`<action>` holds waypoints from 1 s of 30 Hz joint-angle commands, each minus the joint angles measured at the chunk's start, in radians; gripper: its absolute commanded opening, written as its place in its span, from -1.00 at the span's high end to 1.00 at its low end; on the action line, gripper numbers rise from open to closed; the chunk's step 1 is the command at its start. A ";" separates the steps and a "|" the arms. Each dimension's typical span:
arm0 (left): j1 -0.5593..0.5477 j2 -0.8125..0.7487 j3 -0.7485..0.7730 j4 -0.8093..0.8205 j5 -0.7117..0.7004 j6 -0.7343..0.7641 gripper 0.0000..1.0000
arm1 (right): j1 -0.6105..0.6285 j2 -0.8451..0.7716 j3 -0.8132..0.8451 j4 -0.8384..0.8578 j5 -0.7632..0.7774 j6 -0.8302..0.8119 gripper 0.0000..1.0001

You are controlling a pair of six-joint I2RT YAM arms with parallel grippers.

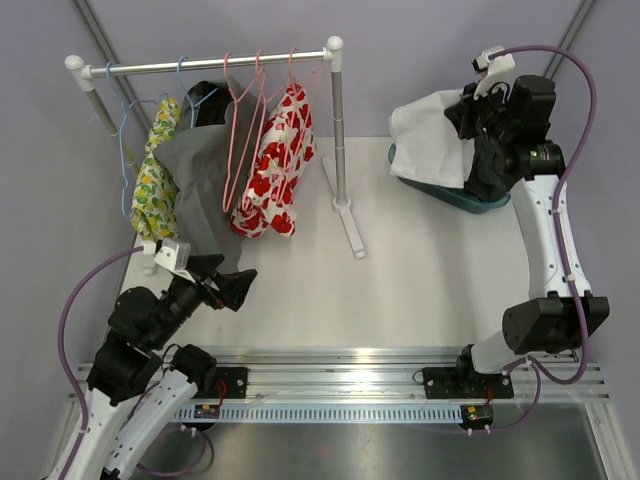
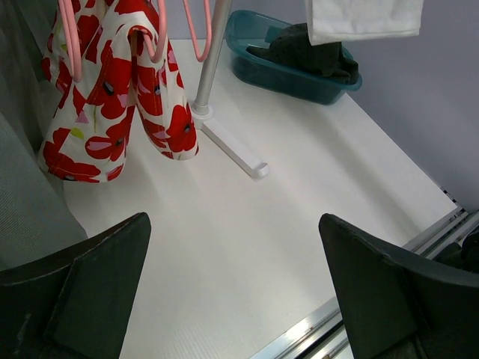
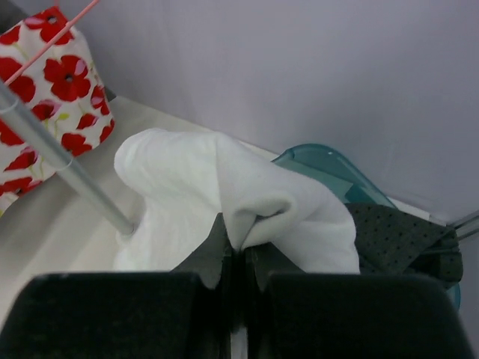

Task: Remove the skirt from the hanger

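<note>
1 white skirt hanging lengthwise down, grasped by right pincer over teal basket, left pincer released

A robot lab: plain grey walls enclose a white table on aluminium rails.

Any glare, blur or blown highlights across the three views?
Top external: glare streak on the ribbed aluminium rail between the arm bases. Left wrist: left gripper fingers dark and soft; red-poppy white fabric sharp. Right wrist: white cloth pinched in the right gripper is bright, folds faint.
</note>
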 commanded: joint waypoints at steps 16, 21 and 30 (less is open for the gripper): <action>0.003 -0.036 -0.021 0.032 -0.028 -0.047 -0.98 | -0.004 0.483 0.435 0.109 0.192 0.118 1.00; 0.002 -0.025 -0.026 0.038 -0.031 -0.047 -0.98 | -0.044 0.579 0.425 0.132 0.269 0.100 1.00; 0.002 -0.013 -0.017 0.044 -0.028 -0.046 -0.98 | -0.073 0.822 0.398 0.091 0.382 0.011 1.00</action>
